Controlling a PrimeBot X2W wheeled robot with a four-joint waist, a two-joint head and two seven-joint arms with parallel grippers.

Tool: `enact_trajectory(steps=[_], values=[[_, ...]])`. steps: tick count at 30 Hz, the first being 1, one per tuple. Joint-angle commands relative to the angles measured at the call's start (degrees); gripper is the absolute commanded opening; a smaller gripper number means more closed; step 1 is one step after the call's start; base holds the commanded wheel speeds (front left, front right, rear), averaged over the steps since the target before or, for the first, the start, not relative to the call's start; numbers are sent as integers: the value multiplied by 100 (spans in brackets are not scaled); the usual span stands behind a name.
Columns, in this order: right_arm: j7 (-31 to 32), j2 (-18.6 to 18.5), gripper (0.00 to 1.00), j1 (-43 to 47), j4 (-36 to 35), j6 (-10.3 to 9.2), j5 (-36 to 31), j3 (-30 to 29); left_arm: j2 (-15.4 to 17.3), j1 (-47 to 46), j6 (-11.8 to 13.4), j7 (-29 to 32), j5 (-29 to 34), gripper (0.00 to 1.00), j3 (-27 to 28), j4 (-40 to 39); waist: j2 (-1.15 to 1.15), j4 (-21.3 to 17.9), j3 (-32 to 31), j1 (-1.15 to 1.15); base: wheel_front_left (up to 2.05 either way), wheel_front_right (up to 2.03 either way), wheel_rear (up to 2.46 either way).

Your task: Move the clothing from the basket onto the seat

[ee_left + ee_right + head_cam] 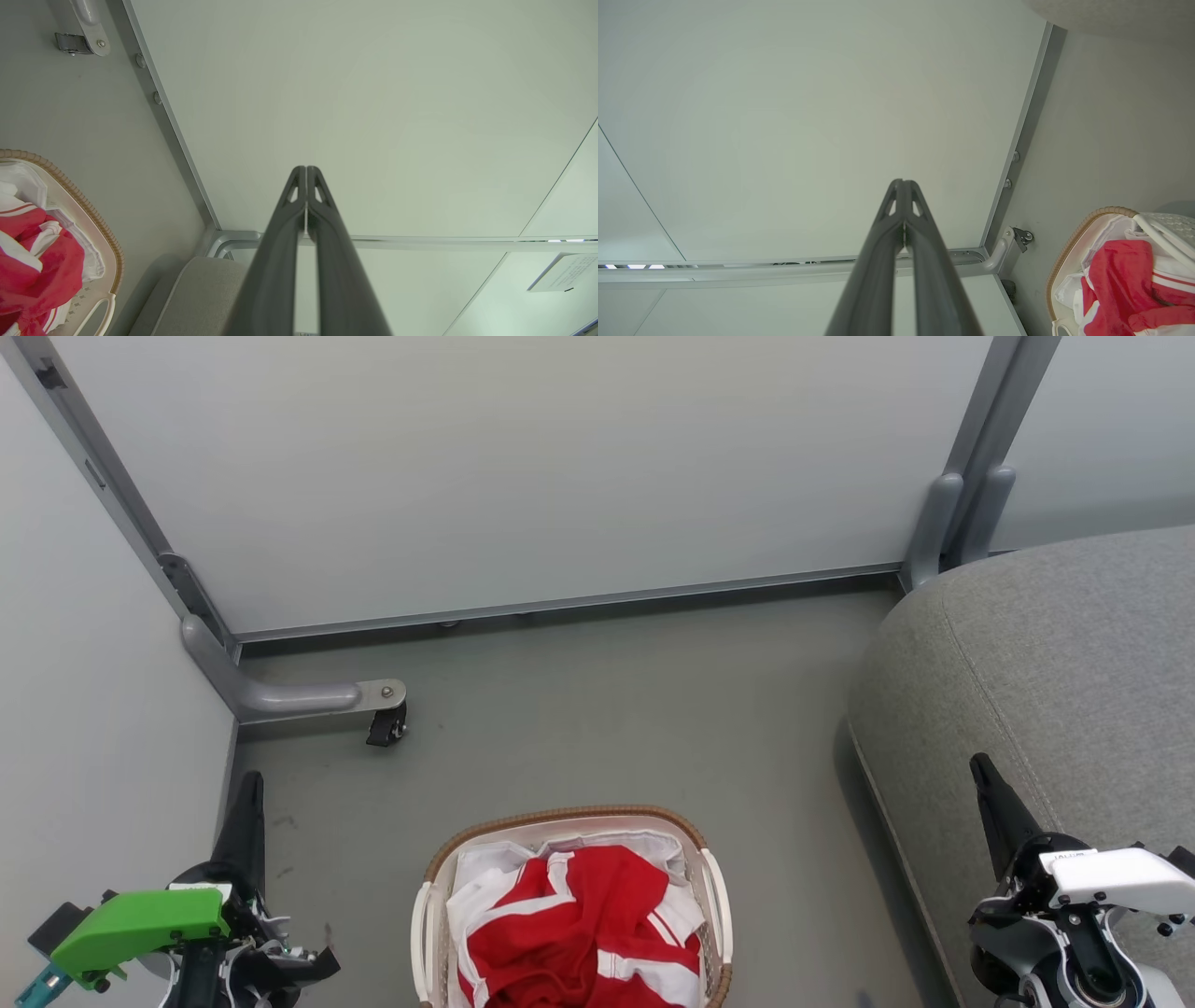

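Clothing (583, 933) in basket (560, 815); closed left gripper (250, 786), right gripper (982, 770) flank it

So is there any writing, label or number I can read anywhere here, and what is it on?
No text is readable.
Sheet of paper on a pale panel: printed lines, too small to read.
Label on the right gripper: blurred, unreadable.
Sticker on the left gripper: too small to read.
The clothing and basket: no writing seen.
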Motion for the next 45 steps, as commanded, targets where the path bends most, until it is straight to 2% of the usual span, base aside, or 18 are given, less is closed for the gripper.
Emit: enact_trajectory(steps=[1, 39, 40, 45], values=[[10, -34, 0, -51, 14, -4, 17, -10, 27, -60, -37, 11, 3, 0, 2, -8, 0, 0, 0, 0, 0, 0, 0], [10, -34, 0, -50, 14, -4, 17, -10, 27, -60, -37, 11, 3, 0, 2, -8, 0, 0, 0, 0, 0, 0, 0], [-1, 4, 100, 7, 14, 0, -3, 2, -4, 6, 1, -2, 0, 100, -2, 16, 0, 0, 0, 0, 0, 0, 0], [-16, 85, 100, 196, 235, -1, -15, 26, -52, 183, 11, -21, 7, 100, -42, 254, 0, 0, 0, 0, 0, 0, 0]])
